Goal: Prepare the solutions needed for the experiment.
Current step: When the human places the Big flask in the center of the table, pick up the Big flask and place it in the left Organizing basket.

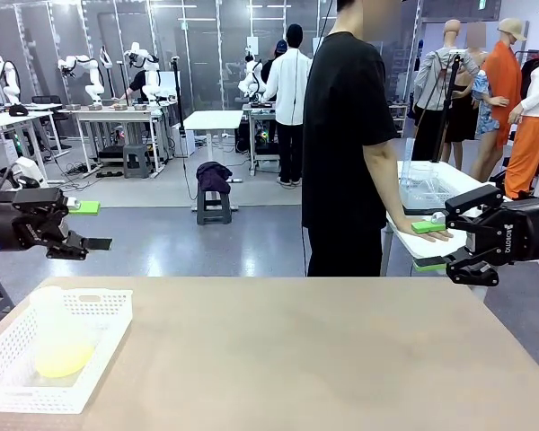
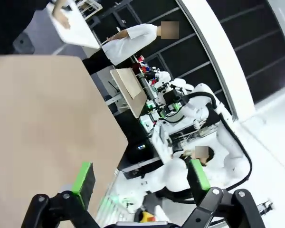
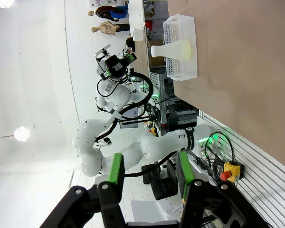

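**Flask is way over on the left arm's side, so that's the arm to watch**

So the whole thing comes down to where the flask [image 1: 58,337] sits. It's standing upright in a white perforated basket [image 1: 99,346] at the near-left corner of the table [image 1: 296,350], roughly 8 o'clock from the table's middle in the front view. You can see the solutions [image 1: 61,357], a small pool of pale yellow-green liquid, glowing through the frosted plastic at the bottom. Long axis is vertical, neck up, wide base down.

The left gripper [image 1: 88,225] hangs in the air above the table's left edge, fingers pointing toward 3 o'clock, and the flask lies at about 6 o'clock from it, near but clearly apart, nothing touching. Its jaws stand spread wide with nothing between them; the left wrist view backs that up, green pads [image 2: 84,176] far apart with just the lab and another white robot arm beyond.

The right gripper [image 1: 436,245] is over at the far right edge, well apart from the basket with the whole tabletop between them. Its pads sit partway apart and I can't see anything held between them in either the front or the right wrist view, so it looks empty, half spread. From the right wrist view the flask [image 3: 173,49] shows tiny and far off in the basket [image 3: 181,71].

My guess: left arm is much nearer, so it drops down and takes the flask around the neck or body from the side.

The person's hand [image 1: 422,232] rests on another table behind, not involved.
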{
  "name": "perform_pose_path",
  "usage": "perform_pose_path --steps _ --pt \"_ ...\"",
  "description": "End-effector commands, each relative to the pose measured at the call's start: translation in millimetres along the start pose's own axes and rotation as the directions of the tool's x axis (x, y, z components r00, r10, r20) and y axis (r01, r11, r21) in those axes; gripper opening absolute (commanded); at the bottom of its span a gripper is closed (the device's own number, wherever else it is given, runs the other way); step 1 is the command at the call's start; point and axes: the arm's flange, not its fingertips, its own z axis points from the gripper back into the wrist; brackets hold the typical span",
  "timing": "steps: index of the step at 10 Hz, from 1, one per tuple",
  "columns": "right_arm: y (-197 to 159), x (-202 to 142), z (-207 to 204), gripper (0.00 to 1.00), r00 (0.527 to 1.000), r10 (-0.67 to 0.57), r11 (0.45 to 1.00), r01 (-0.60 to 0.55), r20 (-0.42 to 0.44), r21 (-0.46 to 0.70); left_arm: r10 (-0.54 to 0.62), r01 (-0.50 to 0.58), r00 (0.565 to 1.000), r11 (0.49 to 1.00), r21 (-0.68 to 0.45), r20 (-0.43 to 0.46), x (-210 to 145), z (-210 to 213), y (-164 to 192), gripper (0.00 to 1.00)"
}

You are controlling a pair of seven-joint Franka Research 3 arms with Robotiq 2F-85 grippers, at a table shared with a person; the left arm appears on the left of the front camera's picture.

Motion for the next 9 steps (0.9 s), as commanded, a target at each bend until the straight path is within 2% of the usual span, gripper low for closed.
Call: perform_pose_path --steps 1,4,5,9 --pt "0.6 -1.2 -1.3 0.57 1.000 0.017 1.000 -0.017 0.004 0.016 0.125 -0.126 0.992 0.991 -0.046 -0.005 -5.9 3.0 0.8 1.00" --pt "0.6 -1.2 -1.3 0.57 1.000 0.017 1.000 -0.017 0.004 0.016 0.133 -0.135 0.991 0.988 -0.077 -0.023 -7.4 13.0 6.5 1.00" --pt "0.6 -1.2 -1.3 0.57 1.000 0.017 1.000 -0.017 0.004 0.016 0.116 -0.115 0.993 0.993 -0.033 0.001 -9.3 5.7 8.8 1.00" --pt "0.6 -1.2 -1.3 0.57 1.000 0.017 1.000 -0.017 0.004 0.016 0.116 -0.115 0.993 0.993 -0.033 0.001 -9.3 5.7 8.8 1.00"
